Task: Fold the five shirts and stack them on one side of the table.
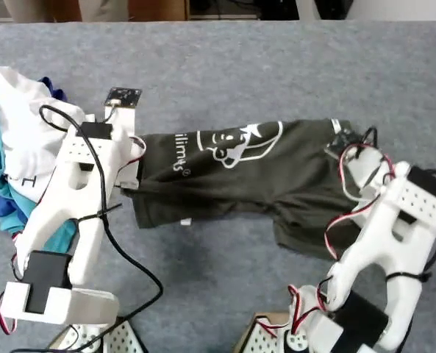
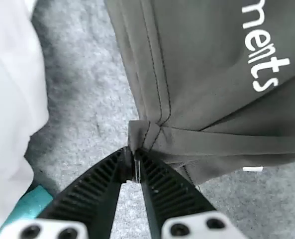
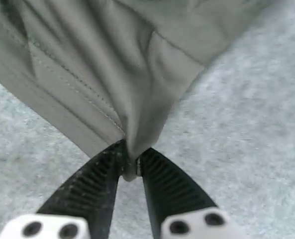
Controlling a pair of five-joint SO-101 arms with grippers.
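Observation:
A dark olive shirt (image 1: 240, 173) with white print lies stretched across the middle of the grey table, partly folded along its length. My left gripper (image 2: 134, 167) is shut on the shirt's hem corner (image 2: 142, 134) at its left end, seen in the high view at the left gripper (image 1: 129, 180). My right gripper (image 3: 131, 162) is shut on a bunched fold of the same shirt (image 3: 112, 74) at its right end, near the right gripper (image 1: 342, 151). A heap of other shirts (image 1: 15, 147), white, teal, blue and red, sits at the table's left edge.
Grey felt table (image 1: 225, 66) is bare behind the shirt and in front of it between the two arm bases. The white shirt (image 2: 10, 99) of the heap lies close beside my left gripper. A cable (image 1: 122, 250) loops from the left arm over the table.

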